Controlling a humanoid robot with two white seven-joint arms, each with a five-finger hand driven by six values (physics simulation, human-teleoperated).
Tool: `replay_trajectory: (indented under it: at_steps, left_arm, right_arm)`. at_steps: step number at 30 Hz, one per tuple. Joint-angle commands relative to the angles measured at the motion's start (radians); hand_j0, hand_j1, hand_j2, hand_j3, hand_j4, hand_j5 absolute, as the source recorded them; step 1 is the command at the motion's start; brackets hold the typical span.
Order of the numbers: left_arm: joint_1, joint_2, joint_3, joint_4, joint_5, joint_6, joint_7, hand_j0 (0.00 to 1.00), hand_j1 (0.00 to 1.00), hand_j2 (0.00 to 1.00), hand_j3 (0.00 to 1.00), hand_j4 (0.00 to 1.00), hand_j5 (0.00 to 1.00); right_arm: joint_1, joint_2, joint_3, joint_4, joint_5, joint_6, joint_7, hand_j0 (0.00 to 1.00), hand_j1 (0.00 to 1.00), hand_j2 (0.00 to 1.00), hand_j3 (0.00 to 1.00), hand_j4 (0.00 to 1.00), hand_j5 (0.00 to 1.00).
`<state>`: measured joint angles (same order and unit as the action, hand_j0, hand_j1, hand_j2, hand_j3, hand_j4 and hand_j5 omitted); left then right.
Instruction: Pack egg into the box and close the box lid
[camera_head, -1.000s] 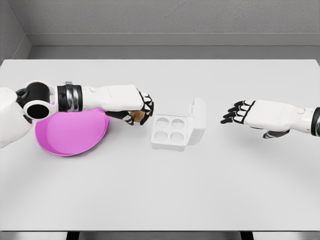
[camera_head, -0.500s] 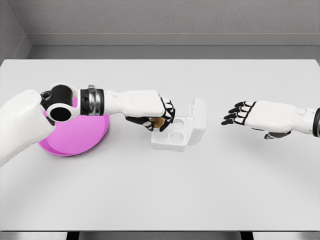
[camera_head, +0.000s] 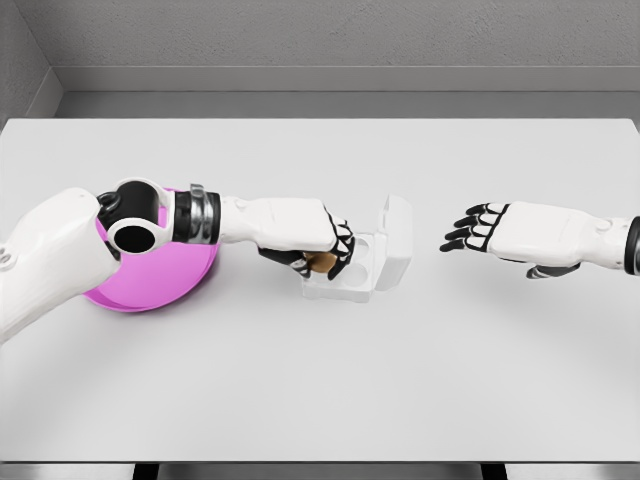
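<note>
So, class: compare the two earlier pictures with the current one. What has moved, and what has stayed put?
The left hand, shut on the brown egg, has carried it rightward from beside the pink bowl to over the near-left cell of the white egg box, and slightly lower than half a second ago. The egg is not yet released. The right hand, open, the box with its raised lid, and the bowl stayed as they were.

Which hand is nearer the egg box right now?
Left. The left hand is over the near-left cups of the egg box, holding the egg. The right hand hovers open off to the box's right, clear of its raised lid.
</note>
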<state>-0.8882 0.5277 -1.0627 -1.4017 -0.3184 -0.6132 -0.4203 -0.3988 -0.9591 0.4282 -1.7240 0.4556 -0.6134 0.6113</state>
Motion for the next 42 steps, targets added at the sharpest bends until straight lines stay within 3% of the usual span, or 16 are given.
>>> replay_trajectory:
  at_steps: [1, 4, 30, 42]
  left_arm:
    - [0.000, -0.002, 0.000, 0.004, 0.007, 0.002, 0.002, 0.40, 0.40, 0.40, 0.40, 0.40, 0.40]
    - [-0.002, -0.003, 0.000, 0.004, 0.007, 0.002, 0.002, 0.46, 0.46, 0.46, 0.46, 0.46, 0.46]
    - [-0.003, -0.012, -0.013, 0.004, 0.009, 0.002, 0.002, 0.70, 0.70, 0.70, 0.70, 0.70, 0.70]
    - [-0.003, -0.012, -0.013, 0.003, 0.012, 0.002, 0.003, 0.97, 0.97, 0.97, 0.97, 0.97, 0.97]
  right_arm:
    - [0.000, -0.001, 0.000, -0.003, -0.005, 0.003, 0.000, 1.00, 1.00, 1.00, 1.00, 1.00, 1.00]
    - [0.000, -0.006, 0.000, -0.012, -0.005, 0.003, 0.000, 1.00, 1.00, 1.00, 1.00, 1.00, 1.00]
    - [0.012, -0.006, 0.000, -0.022, -0.006, 0.003, 0.000, 1.00, 1.00, 1.00, 1.00, 1.00, 1.00]
    - [0.012, -0.006, 0.000, -0.023, -0.006, 0.003, 0.000, 1.00, 1.00, 1.00, 1.00, 1.00, 1.00]
